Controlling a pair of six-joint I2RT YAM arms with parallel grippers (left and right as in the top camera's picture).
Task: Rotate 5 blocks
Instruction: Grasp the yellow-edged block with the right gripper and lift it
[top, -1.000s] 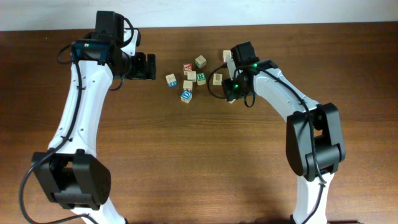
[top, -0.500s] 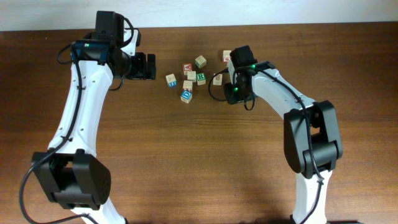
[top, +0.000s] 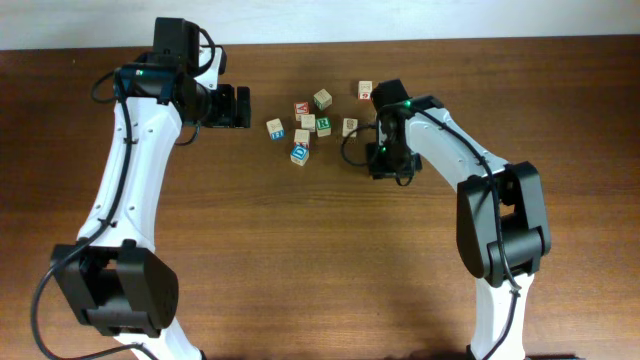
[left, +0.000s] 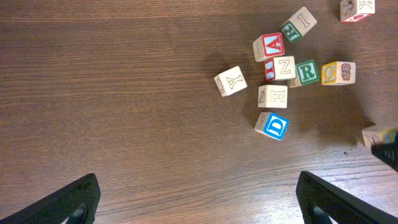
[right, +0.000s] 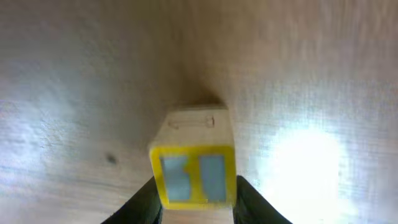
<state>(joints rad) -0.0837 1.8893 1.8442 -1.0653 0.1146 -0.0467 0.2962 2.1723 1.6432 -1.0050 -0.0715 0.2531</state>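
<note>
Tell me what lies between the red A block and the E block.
A Z block sits between the A block and the E block, clearest in the left wrist view.

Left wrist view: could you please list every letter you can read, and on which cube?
"A" on the red cube
"Z" on the pale cube below it
"R" on the green cube
"D" on the blue cube
"E", sideways, on the beige cube
"Y" on the pale cube at left
"I" on the green-edged cube at top

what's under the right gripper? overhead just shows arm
Right wrist view: a yellow-faced block between the jaws of the right gripper, wooden table beyond it. Overhead, the gripper covers the block; table contact can't be told.
</note>
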